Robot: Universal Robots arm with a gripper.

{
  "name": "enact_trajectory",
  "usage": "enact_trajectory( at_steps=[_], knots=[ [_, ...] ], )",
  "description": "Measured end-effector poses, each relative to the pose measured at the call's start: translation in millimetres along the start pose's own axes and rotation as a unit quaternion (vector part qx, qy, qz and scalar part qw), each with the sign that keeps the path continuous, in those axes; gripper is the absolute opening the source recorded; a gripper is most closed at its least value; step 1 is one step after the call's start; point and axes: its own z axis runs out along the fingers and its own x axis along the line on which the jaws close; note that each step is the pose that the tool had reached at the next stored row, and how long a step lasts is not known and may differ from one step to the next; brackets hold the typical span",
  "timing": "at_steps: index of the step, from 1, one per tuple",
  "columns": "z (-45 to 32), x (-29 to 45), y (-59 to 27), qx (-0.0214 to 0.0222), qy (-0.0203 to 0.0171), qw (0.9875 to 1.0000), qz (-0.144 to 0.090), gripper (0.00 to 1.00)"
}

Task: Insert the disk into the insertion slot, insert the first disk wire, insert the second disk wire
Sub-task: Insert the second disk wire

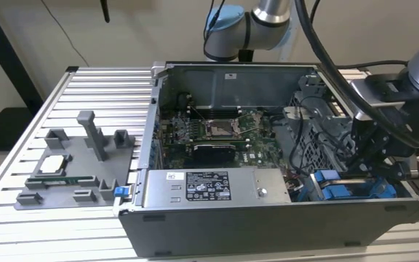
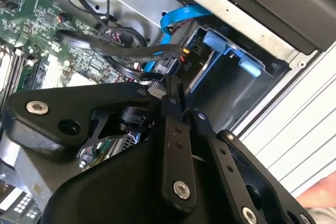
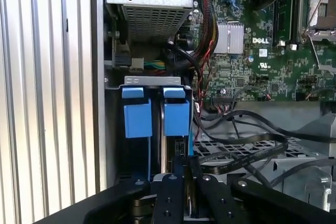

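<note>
Computer case [image 1: 268, 229], lid off, on a slatted table [image 1: 20, 229]; a grey power-supply box [image 1: 217, 188] sits at its front wall. To the exterior view's right of that box, the insertion slot [image 1: 344, 188] with blue fittings. Above it, the claw [image 3: 186, 169], fingers narrow, pinching a dark cable connector [image 3: 180, 148].

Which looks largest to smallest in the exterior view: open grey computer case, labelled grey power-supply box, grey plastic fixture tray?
1. Open grey computer case
2. Labelled grey power-supply box
3. Grey plastic fixture tray, close to the box in size; ranking unsure.
</note>
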Motion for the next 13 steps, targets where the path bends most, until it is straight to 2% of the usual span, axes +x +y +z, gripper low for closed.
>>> enact_trajectory(
  at_steps=[6, 7, 8, 10, 13],
  knots=[
    [6.7, 0.9, 0.9, 0.0029, 0.0004, 1.0, 0.0, 0.0],
    [6.3, 0.9, 0.8, 0.003, -0.0007, 1.0, 0.0, 1.0],
    [2.9, 0.4, 0.7, 0.0029, -0.0015, 1.0, 0.0, 1.0],
    [-7.5, -1.0, 0.6, 0.0028, -0.0002, 1.0, 0.0, 1.0],
    [-21.3, -2.9, 0.5, 0.0028, -0.0001, 1.0, 0.0, 1.0]
  ],
)
